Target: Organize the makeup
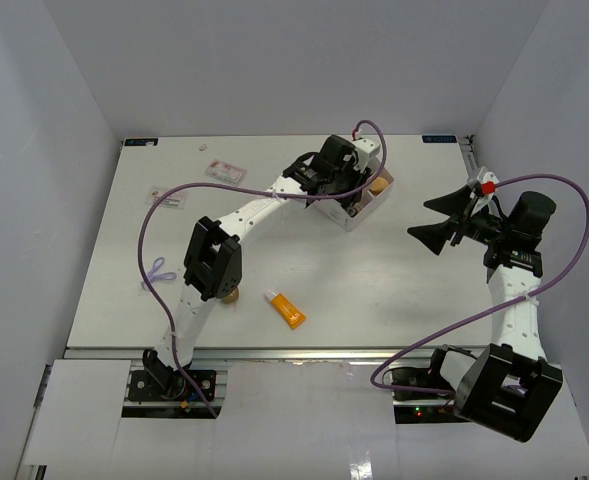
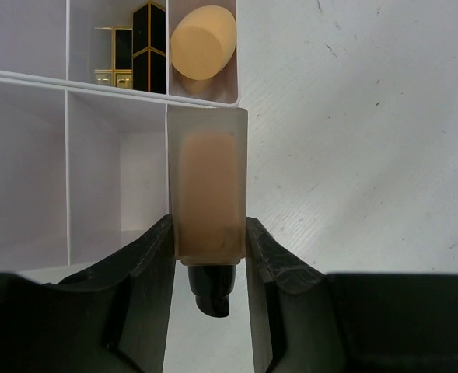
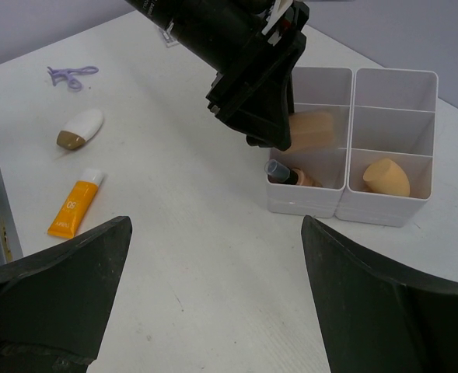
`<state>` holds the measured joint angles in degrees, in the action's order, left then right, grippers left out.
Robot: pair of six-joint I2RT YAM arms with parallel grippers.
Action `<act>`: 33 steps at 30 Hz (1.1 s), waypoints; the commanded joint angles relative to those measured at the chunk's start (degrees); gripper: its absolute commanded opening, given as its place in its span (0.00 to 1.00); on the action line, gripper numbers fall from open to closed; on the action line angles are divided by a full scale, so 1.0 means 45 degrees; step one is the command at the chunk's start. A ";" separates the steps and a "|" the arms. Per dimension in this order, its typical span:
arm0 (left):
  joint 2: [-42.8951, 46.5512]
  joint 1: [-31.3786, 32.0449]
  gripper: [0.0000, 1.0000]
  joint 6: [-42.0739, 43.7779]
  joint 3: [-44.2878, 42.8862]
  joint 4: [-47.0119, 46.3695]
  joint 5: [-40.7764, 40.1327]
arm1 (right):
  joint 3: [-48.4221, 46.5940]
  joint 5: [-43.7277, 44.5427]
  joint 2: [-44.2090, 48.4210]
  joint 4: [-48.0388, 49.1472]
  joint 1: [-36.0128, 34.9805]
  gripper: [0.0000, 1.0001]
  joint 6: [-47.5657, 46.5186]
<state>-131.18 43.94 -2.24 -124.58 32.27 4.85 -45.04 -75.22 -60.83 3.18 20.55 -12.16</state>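
Note:
My left gripper point(image 2: 209, 233) is shut on the beige dark-capped bottle point(image 2: 208, 186), cap toward the wrist, and holds it over the white compartment box point(image 2: 26, 155). It shows over the box in the top view point(image 1: 346, 195). Two black-and-gold lipstick tubes point(image 2: 147, 47) and a tan sponge point(image 2: 203, 40) lie in far compartments. A clear-capped beige tube point(image 3: 287, 172) leans in a front compartment. The orange tube point(image 1: 286, 310) and the white brown-capped bottle lie on the table. My right gripper point(image 1: 419, 218) is open and empty, right of the box.
Small flat packets point(image 1: 226, 172) lie at the back left of the table. A purple loop point(image 1: 157, 270) lies near the left edge. The left arm point(image 1: 214, 260) stretches diagonally across the table's middle, above the white brown-capped bottle.

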 commanded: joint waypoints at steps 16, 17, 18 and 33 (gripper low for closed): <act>-0.0596 0.0020 0.15 0.0263 -0.1066 -0.0202 -0.0230 | 0.0125 -0.0784 -0.0134 0.0387 0.0311 0.96 0.0340; -0.0619 0.0020 0.16 0.0281 -0.1078 -0.0199 -0.0255 | 0.0131 -0.0808 -0.0134 0.0387 0.0321 0.96 0.0340; -0.0648 0.0020 0.17 0.0302 -0.1093 -0.0199 -0.0276 | 0.0138 -0.0837 -0.0134 0.0387 0.0328 0.96 0.0340; -0.0908 0.0063 0.30 0.0361 -0.1223 -0.0183 -0.0413 | 0.0145 -0.1034 -0.0212 0.0387 0.0448 0.96 0.0394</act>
<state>-135.87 44.01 -0.93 -127.66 32.74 3.62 -44.43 -78.18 -61.64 3.18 22.14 -10.88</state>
